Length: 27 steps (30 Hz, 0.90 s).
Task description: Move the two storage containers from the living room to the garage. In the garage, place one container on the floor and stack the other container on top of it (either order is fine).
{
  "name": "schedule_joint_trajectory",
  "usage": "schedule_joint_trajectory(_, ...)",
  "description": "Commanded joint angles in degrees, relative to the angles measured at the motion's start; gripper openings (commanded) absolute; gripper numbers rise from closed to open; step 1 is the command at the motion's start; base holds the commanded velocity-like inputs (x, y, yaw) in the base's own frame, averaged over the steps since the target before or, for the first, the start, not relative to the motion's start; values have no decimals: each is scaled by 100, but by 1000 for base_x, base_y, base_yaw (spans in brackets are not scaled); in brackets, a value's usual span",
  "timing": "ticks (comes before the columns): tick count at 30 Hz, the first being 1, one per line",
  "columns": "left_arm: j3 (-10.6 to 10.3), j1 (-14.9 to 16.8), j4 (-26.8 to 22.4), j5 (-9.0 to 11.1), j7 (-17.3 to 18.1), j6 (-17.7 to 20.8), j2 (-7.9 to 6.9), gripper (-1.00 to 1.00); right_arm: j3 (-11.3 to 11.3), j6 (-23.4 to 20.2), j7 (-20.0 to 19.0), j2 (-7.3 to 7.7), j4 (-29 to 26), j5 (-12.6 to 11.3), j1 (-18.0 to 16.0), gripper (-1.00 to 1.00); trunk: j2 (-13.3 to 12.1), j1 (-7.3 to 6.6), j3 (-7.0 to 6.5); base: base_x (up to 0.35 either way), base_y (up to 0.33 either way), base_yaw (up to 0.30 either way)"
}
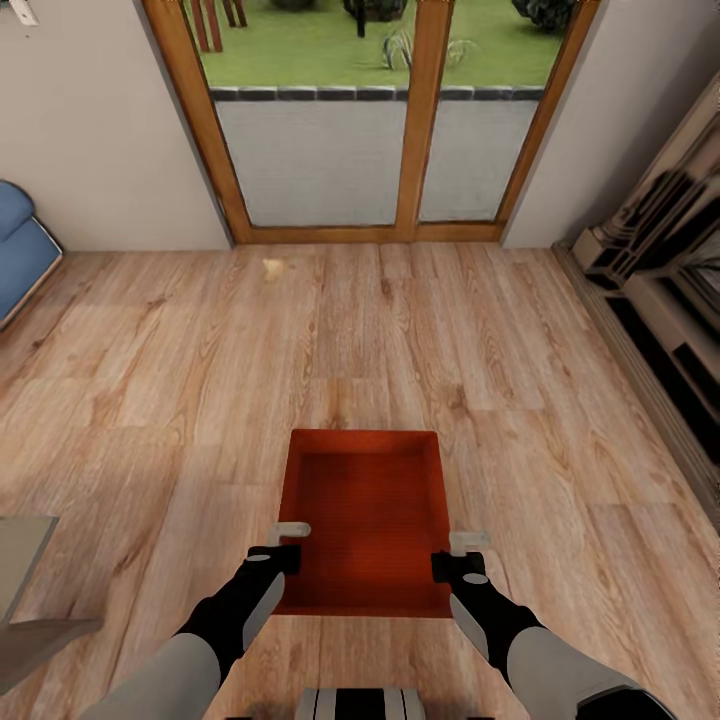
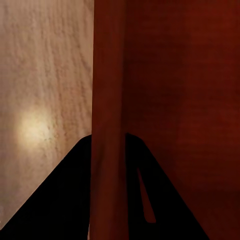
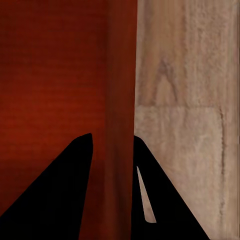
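Observation:
One orange-red storage container [image 1: 365, 510] sits low in front of me over the living room's light wood planks, lidless and empty. My left gripper [image 1: 285, 545] is shut on its left wall near the front corner. My right gripper [image 1: 455, 555] is shut on the right wall opposite. In the left wrist view the container's wall [image 2: 107, 100] runs between the two dark fingers of the left gripper [image 2: 108, 136]. The right wrist view shows the same: the container [image 3: 60, 75] with its wall pinched in the right gripper [image 3: 113, 135]. The garage and its floor are out of view.
Wood-framed glass doors [image 1: 330, 150] stand straight ahead, with open plank flooring between. A blue sofa [image 1: 20, 250] edges in at the left, and a beige unit with dark compartments lines the right. A small pale patch of light lies near the doors. A grey furniture corner [image 1: 25, 570] sits lower left.

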<state>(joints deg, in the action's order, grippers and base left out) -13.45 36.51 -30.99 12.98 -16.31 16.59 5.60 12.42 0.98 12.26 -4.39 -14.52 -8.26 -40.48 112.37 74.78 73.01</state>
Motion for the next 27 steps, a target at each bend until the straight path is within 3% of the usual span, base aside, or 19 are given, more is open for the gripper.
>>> schedule_joint_trajectory(1,-60,0,-5,88,-68,19,-7,-100,103,7,5,0,-6,-97,-3,-100,-40,-23,-15,0,0,0)
schedule_joint_trajectory(27,-58,2,-3,89,-65,19,-3,-100,93,20,89,-3,-6,-97,-3,-100,-1083,-594,-482,0,0,0)
